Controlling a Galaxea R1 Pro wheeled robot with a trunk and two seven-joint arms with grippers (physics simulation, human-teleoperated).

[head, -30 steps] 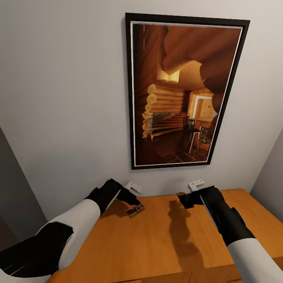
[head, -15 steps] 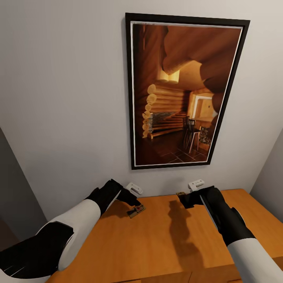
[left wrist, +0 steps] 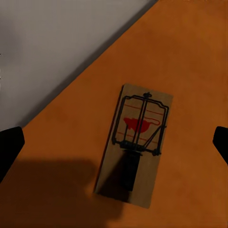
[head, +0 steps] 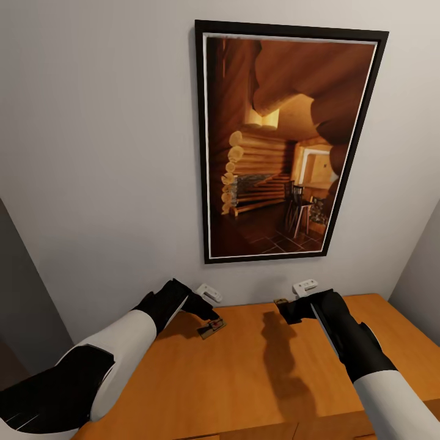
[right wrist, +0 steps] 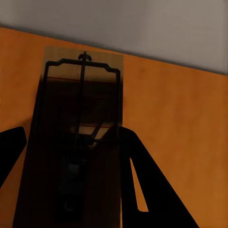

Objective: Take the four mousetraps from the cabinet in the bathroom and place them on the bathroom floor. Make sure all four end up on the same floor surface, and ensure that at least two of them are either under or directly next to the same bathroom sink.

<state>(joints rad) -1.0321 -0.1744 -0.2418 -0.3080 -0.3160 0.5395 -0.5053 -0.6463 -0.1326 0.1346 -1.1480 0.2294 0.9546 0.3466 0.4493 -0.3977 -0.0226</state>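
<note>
Now my left gripper (head: 211, 316) wide open over mousetrap (left wrist: 135, 142) on cabinet top (head: 244, 379); my right gripper (right wrist: 71, 142) holding second mousetrap (right wrist: 76, 137); off-centre close could flick left trap away

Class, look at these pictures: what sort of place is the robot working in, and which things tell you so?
Probably a room in a home: a framed picture hangs on a plain wall above a wooden cabinet.
</note>
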